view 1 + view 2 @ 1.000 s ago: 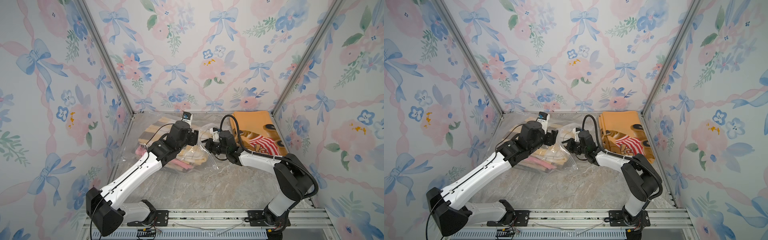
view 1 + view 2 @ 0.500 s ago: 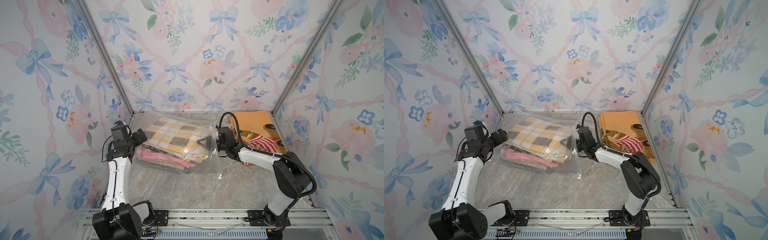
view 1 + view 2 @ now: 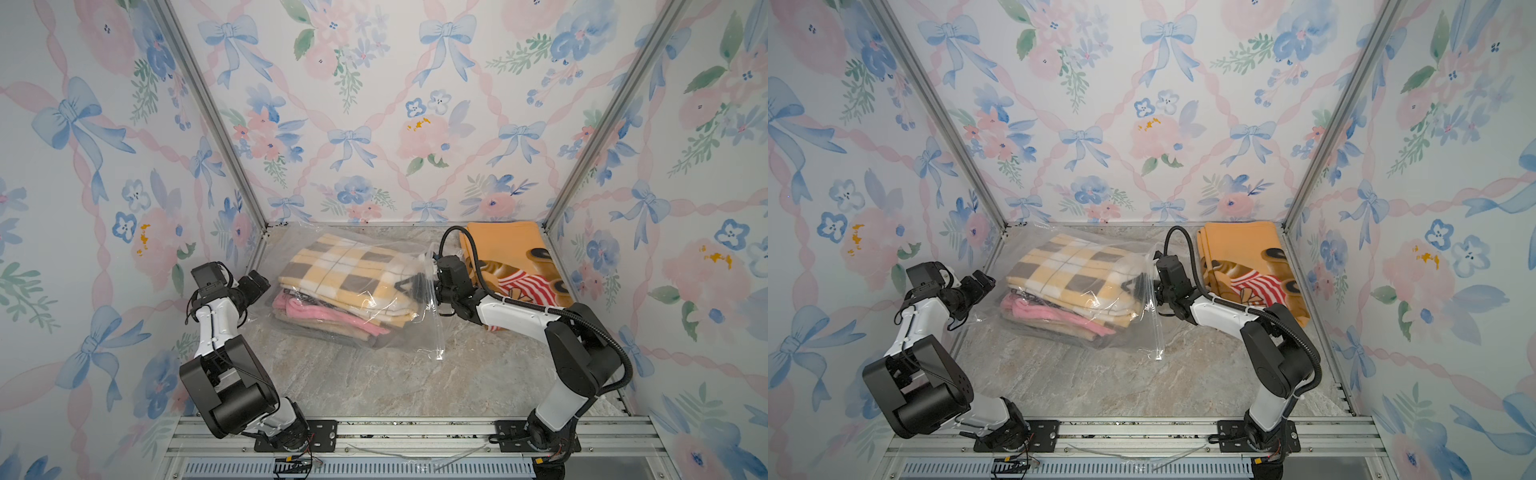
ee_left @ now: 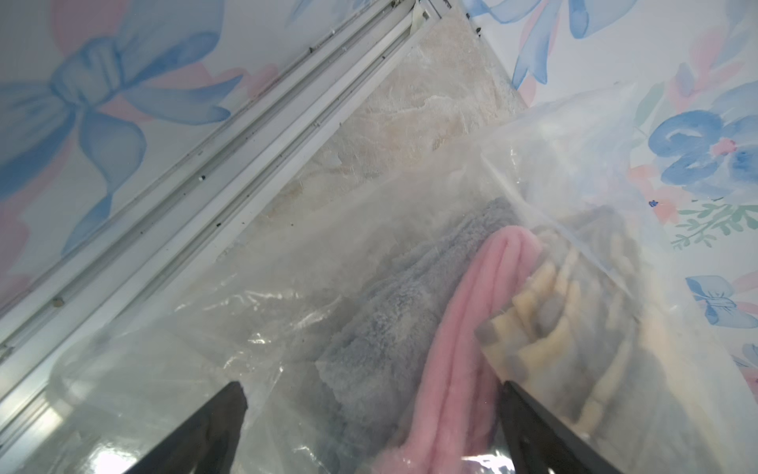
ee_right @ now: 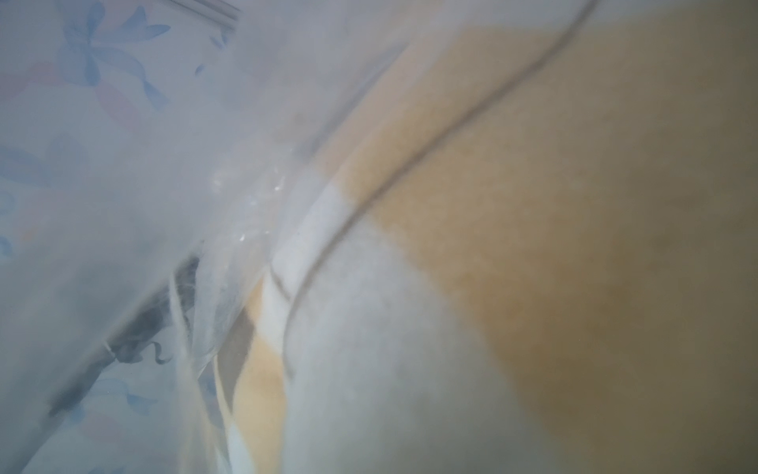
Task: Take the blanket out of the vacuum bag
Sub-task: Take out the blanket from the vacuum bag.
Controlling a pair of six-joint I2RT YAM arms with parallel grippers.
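We have not got the blanket out yet.
The checked blanket (image 3: 345,270) lies inside the vacuum bag (image 3: 432,332); our left pincer (image 4: 371,388) gapes wide and empty, and our right pincer (image 3: 409,286) grips the blanket inside the bag.

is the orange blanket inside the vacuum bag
No, the orange blanket lies uncovered outside the vacuum bag, which holds the checkered blanket.
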